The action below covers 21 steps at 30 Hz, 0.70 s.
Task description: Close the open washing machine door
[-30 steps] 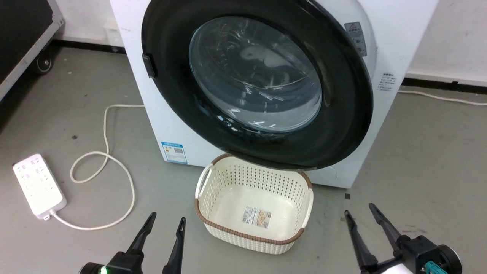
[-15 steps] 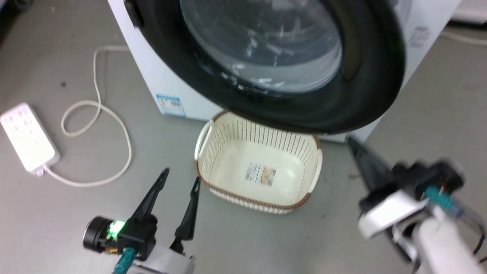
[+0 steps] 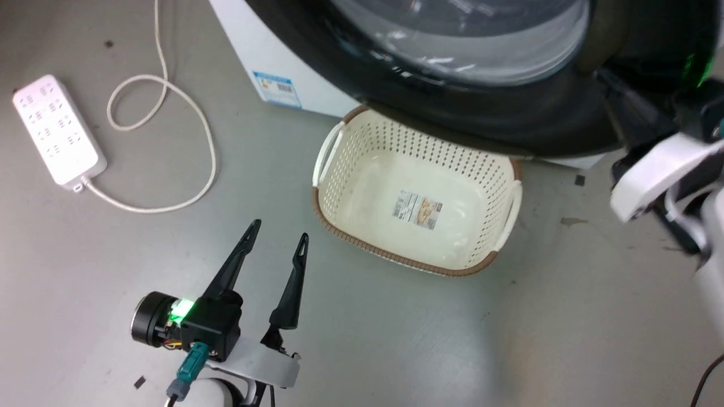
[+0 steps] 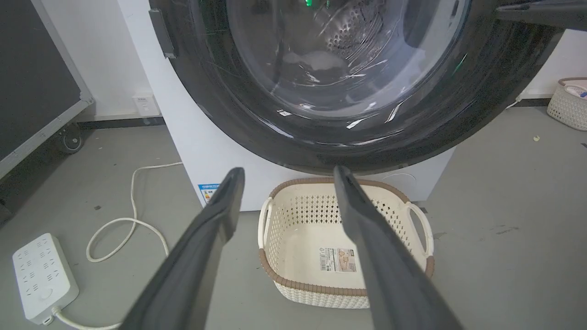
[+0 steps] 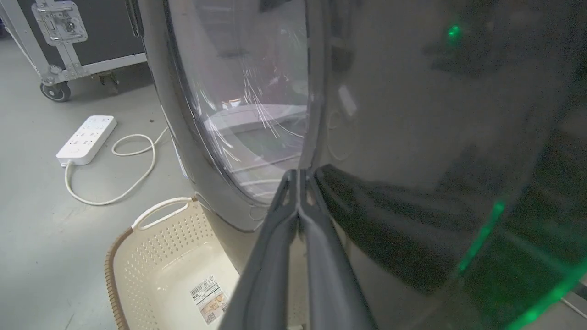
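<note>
door: washing machine door [image 4: 202,91] is swung out from the white machine body [image 4: 202,156]. Black ring + bulgy glass, bottom edge hangs over the back rim of the basket.
right hand: right hand [image 5: 298,176] has its fingers pinched together, tips up by the glossy ring just beside the glass. Can't tell if it's actually touching.
left hand: left hand [image 3: 280,230] has its fingers apart, low over the floor [image 3: 509,339], well away from the door, pointing toward the basket.
in the way: cream laundry basket [image 3: 430,158] w/ brown rim and a label on its bottom. It's on the floor right under the door, just in front of the machine.
other stuff: white power strip [image 3: 59,133] + looped cord [image 3: 209,164] on the floor to the left, black flight case [image 4: 36,91] on wheels by the wall, 2nd basket [image 4: 568,103] far right.
hard to see: head view cuts off most of the door. The right hand is blurred there, dark on dark. Green glow reflects off the ring.
</note>
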Tool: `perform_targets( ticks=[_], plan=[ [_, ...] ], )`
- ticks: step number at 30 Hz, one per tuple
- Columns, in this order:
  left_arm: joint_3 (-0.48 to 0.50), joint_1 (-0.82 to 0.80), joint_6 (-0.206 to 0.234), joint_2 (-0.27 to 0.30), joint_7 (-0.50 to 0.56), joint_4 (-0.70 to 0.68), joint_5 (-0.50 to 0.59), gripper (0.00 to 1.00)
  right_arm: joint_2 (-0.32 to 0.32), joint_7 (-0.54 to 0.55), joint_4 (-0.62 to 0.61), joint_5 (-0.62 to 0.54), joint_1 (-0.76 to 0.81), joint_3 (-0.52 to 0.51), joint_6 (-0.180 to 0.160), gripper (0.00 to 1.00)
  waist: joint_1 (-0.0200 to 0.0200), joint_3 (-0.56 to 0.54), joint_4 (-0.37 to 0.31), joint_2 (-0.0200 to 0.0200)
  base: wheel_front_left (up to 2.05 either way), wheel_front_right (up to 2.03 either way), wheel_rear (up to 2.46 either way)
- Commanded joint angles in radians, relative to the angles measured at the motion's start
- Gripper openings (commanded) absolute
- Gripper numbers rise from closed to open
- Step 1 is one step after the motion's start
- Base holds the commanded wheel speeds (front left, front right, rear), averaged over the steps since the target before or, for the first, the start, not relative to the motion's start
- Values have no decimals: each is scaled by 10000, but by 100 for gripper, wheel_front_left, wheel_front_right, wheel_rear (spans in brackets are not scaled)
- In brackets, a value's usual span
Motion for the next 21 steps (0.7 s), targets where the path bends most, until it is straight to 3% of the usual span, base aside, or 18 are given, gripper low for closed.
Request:
perform_targets(
  ticks=[1,8,15,21],
  plan=[
    [-4,-187,-29,-51,-43,10,5,100,-249,32,199,167,-387,-11,-21,0,-3,135,124,0,0,0,0],
    [-29,-379,43,-157,-43,-56,50,100,-592,135,1701,1168,-2051,-514,-21,0,-3,474,335,0,0,0,0],
    [5,-448,102,-241,-43,-46,28,100,-791,-107,3063,991,-3131,-890,-21,0,-3,569,407,0,0,0,0],
    [120,-398,205,-346,-43,69,-109,100,-873,-499,3766,693,-3116,-579,-21,0,-3,161,375,0,0,0,0]
  ],
)
